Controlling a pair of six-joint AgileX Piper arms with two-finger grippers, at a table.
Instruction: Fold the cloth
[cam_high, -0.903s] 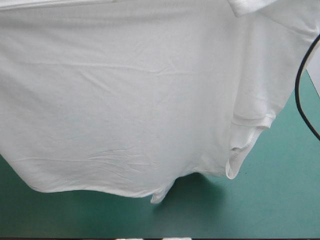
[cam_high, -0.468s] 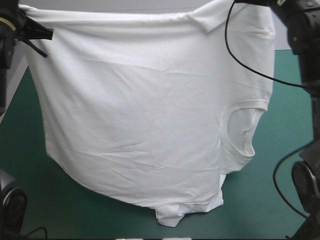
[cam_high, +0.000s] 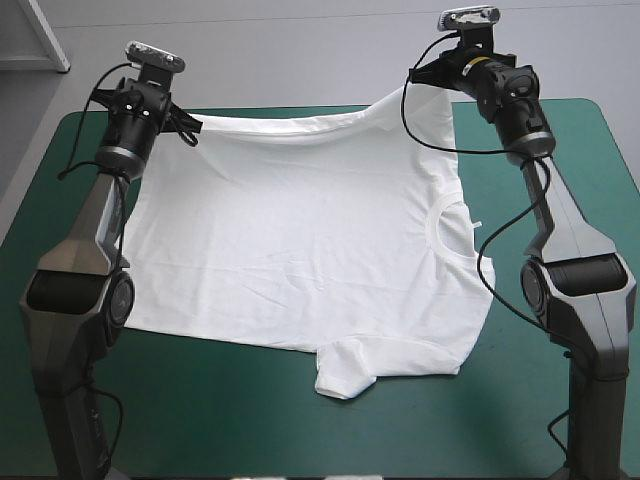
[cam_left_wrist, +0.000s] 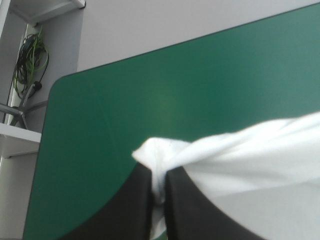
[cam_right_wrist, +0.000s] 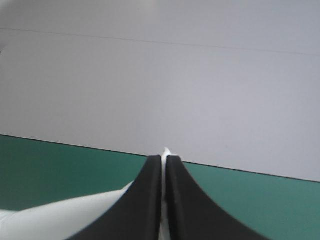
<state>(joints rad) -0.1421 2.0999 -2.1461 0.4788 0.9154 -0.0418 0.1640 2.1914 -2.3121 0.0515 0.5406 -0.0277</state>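
Note:
The white T-shirt (cam_high: 300, 235) lies stretched across the teal-green table, its near part flat with one sleeve (cam_high: 348, 366) toward the front edge. Both far corners are held up near the table's far edge. My left gripper (cam_high: 190, 128) is shut on the far left corner; in its wrist view the T-shirt (cam_left_wrist: 240, 155) bunches between the black fingers (cam_left_wrist: 132, 200) of the left gripper (cam_left_wrist: 157, 172). My right gripper (cam_high: 420, 78) is shut on the far right corner, where a thin white edge of T-shirt (cam_right_wrist: 164, 151) shows between the tips of the right gripper (cam_right_wrist: 164, 159).
Bare teal-green cover (cam_high: 200, 410) runs along the front edge and down both sides. The table's far edge (cam_left_wrist: 175, 47) lies just ahead of my left gripper.
Earlier the T-shirt hung lifted, filling the high view. Both arms have carried it away toward the far edge and lowered it, so most of it now rests flat on the table.

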